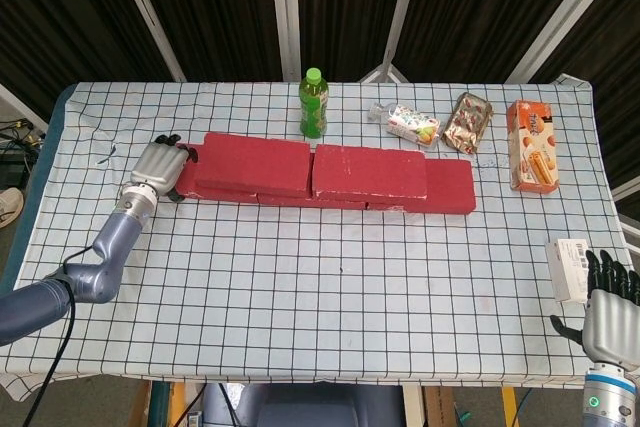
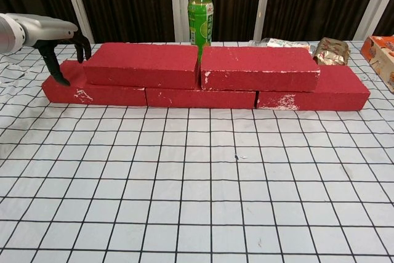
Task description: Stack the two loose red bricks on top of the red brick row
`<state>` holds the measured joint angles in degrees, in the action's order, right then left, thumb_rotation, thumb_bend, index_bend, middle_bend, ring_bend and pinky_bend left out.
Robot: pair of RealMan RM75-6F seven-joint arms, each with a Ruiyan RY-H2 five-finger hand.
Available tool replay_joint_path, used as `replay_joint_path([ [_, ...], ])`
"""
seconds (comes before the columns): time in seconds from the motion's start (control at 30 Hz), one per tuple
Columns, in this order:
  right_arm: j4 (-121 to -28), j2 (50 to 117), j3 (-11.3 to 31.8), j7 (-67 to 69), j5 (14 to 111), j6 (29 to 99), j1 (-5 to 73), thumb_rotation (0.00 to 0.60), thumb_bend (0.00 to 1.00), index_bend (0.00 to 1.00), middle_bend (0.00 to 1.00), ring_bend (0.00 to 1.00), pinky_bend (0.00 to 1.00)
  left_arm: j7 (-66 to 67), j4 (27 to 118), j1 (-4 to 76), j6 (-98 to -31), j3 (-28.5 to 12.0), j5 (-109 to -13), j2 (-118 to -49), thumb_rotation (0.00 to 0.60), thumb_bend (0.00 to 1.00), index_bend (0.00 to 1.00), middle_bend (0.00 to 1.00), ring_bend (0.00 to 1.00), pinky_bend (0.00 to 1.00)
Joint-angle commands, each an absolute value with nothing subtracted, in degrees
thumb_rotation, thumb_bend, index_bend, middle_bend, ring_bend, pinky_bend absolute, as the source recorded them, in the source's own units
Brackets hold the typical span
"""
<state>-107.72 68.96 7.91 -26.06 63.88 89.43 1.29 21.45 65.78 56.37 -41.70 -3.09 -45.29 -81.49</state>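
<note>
A row of red bricks (image 1: 450, 187) (image 2: 314, 93) lies across the table's far half. Two more red bricks lie on top of it: the left one (image 1: 252, 164) (image 2: 143, 64) and the right one (image 1: 370, 171) (image 2: 258, 68), end to end. My left hand (image 1: 158, 165) (image 2: 58, 35) is at the row's left end, holding nothing. Its fingers point down over the bottom brick, and the fingertips touch the left end of the upper left brick. My right hand (image 1: 610, 307) hovers at the table's near right corner, fingers spread, far from the bricks.
A green bottle (image 1: 313, 104) (image 2: 200, 10) stands just behind the bricks' middle. Two snack packets (image 1: 413, 125) (image 1: 467, 122) and an orange box (image 1: 530, 145) lie at the back right. A white box (image 1: 570, 269) lies beside my right hand.
</note>
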Motion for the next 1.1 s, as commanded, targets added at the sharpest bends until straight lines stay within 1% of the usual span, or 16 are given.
replay_joint_path([
  [0.03, -107.73, 68.95, 7.91, -26.05, 63.86, 89.43, 1.30, 0.600, 0.19, 0.00, 0.00, 0.00, 0.00, 21.56, 65.74, 56.31, -41.40, -3.32, -45.34, -81.58, 0.600, 0.13, 0.32, 0.32, 0.11, 0.14],
  [1.1, -108.02, 69.52, 7.99, -27.43, 62.93, 89.91, 1.49, 0.600, 0.19, 0.00, 0.00, 0.00, 0.00, 22.32, 64.96, 56.06, -38.80, -5.05, -46.00, -81.86, 0.600, 0.13, 0.31, 0.31, 0.11, 0.14],
])
